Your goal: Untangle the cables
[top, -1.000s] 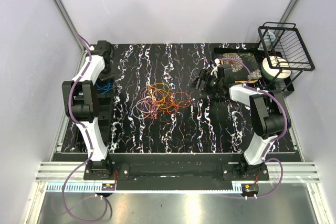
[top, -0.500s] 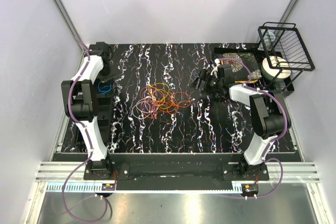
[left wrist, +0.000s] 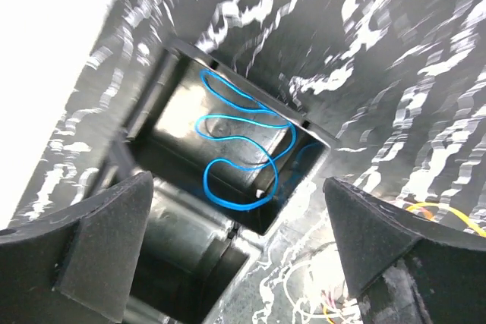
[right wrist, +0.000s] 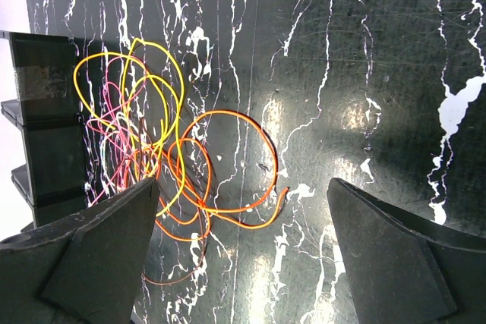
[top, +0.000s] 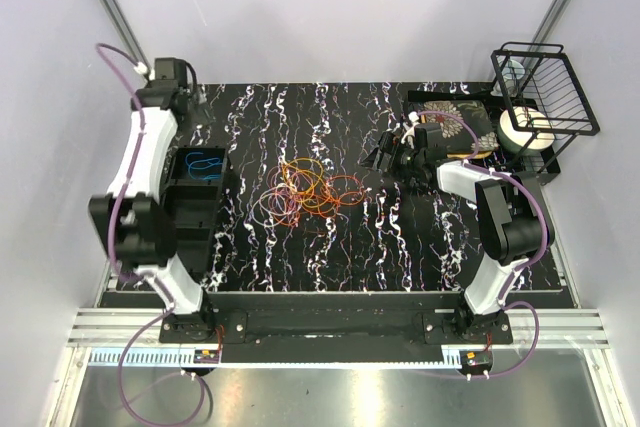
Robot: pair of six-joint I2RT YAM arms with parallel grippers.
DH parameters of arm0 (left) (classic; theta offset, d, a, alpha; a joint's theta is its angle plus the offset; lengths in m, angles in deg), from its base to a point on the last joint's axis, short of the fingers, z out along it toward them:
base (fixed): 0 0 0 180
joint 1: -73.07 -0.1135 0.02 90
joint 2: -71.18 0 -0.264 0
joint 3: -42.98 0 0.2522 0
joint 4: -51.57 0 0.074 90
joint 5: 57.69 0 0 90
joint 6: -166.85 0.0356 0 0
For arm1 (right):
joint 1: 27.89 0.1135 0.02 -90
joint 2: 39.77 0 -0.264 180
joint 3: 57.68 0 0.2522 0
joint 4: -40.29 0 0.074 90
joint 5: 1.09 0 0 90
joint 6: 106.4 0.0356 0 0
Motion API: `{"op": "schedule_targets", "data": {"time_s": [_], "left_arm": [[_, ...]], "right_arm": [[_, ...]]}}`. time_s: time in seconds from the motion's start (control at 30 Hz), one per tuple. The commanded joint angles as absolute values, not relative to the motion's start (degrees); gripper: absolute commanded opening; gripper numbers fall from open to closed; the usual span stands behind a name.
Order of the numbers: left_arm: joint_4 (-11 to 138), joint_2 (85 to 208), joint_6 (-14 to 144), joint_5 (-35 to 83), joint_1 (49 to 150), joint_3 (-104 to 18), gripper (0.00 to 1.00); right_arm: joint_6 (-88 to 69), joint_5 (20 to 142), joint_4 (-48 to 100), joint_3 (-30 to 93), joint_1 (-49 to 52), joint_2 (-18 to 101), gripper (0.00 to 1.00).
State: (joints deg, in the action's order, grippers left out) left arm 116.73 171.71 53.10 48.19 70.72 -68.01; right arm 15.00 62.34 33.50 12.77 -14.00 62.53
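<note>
The left gripper gapes empty above the bin holding the blue cable. The right gripper, also apart, waits beside the tangle on the table. Grabbing several loops at once could tighten the knot.

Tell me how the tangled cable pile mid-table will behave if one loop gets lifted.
Probably floppy: the cables lie in loose, flat curves, so a lifted loop should droop. Likely light, being thin wire. Their loops cross each other, so pulling one would probably drag its neighbours along the table.
</note>
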Motion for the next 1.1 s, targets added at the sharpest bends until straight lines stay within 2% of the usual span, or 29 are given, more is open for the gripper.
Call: {"op": "schedule_targets", "data": {"time_s": [0.0,0.23,0.5,0.63,0.73,0.87,1.07], "left_arm": [[116.13,161.72,55.14,55.68,74.37,-67.47,0.99],[114.55,146.86,50.75,59.21,81.57,-53.15,0.99],[108.49,135.35,45.65,57.02,95.71,-31.53,0.92],[106.64,132.44,42.23,56.75,101.79,-25.02,0.89],[102.17,130.68,40.64,55.17,106.10,-19.92,0.79],[93.92,130.50,39.15,52.26,110.67,-14.30,0.75],[87.49,135.15,37.65,52.53,115.25,-13.40,0.70]], "right_arm": [[15.51,60.87,34.09,14.97,-13.65,63.15,0.98],[15.68,60.60,34.27,15.15,-13.65,63.94,0.98],[15.94,60.52,33.92,15.32,-13.65,64.29,0.99],[16.03,60.60,34.00,15.15,-13.56,63.85,0.99],[15.77,61.48,33.39,15.15,-13.65,63.76,0.99],[15.68,62.19,33.21,15.32,-13.65,64.20,1.00],[15.77,62.10,32.95,15.76,-13.65,65.34,1.00]]}}
